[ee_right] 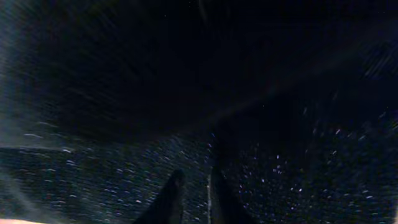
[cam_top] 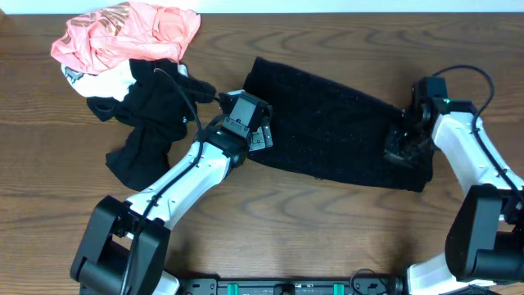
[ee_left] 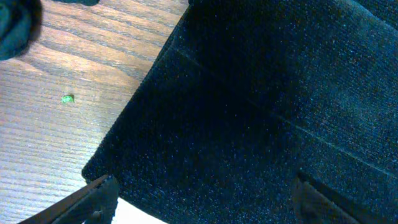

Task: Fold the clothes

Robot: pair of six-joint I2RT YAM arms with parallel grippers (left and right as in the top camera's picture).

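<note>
A black speckled garment [cam_top: 336,123] lies spread flat across the middle of the table. My left gripper [cam_top: 260,138] is at its left edge. In the left wrist view its fingers [ee_left: 205,199] are wide open over the dark cloth [ee_left: 249,106], near a corner of it. My right gripper [cam_top: 405,146] is at the garment's right end, where the cloth bunches up. In the right wrist view its fingers [ee_right: 196,193] are close together, pinched on the dark fabric [ee_right: 186,93], which fills the view.
A pile of clothes sits at the back left: a pink garment [cam_top: 123,33], a white one [cam_top: 106,79] and a black one [cam_top: 151,123]. A small green speck [ee_left: 68,98] lies on the wooden table [cam_top: 327,238] beside the garment.
</note>
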